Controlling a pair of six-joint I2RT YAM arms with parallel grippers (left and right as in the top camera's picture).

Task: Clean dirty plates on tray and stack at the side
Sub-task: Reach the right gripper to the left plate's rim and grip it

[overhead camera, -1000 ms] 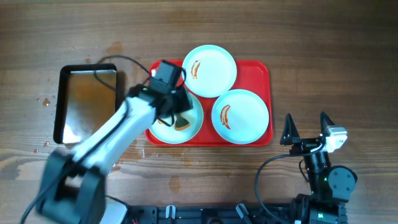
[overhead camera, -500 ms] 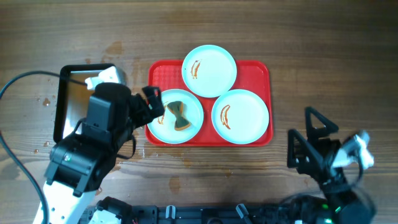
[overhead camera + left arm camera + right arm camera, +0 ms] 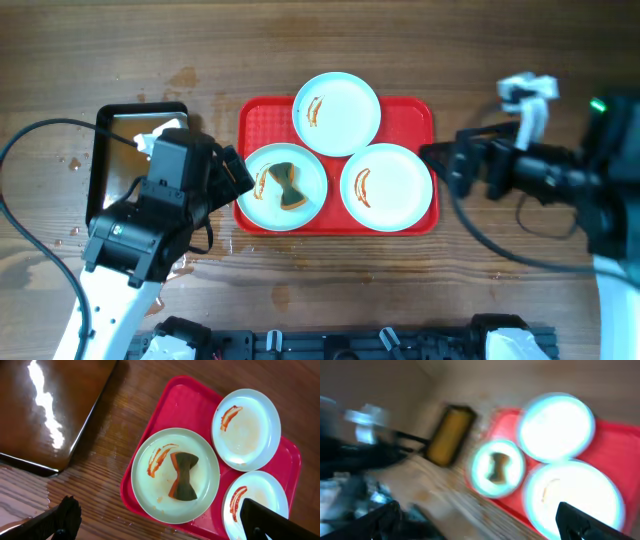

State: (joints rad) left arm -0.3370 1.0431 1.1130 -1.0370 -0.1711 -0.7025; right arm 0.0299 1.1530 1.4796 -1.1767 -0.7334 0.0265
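- Right arm has swung up from the table's lower right since the earlier frame. The right gripper [image 3: 477,506] is now just beside the right edge of the tray [image 3: 262,122]. Left arm has risen and moved sideways.
- right gripper: fingers spread wide with nothing between them. Its wrist view is motion-blurred.
- left gripper [image 3: 157,503]: fingers wide apart, empty and touching nothing, hanging over the tray's left side near the left plate [image 3: 310,175].
- tray: red plastic rectangle with rounded corners and a textured floor, on the wood-grain table [image 3: 500,60].
- plates: all three are on the tray, round, pale mint-white and glossy with a shallow rim. The top plate [image 3: 345,115] and right plate [image 3: 395,190] are packed close to the left one. Can't tell whether the rims touch.
- Each plate has an orange-brown sauce streak.
- bow-tie shaped piece [image 3: 182,477]: dark green and orange-brown, lying flat on the left plate just beside its streak.
- metal pan [image 3: 50,400]: shiny, black-rimmed rectangle, left of the tray and apart from it.
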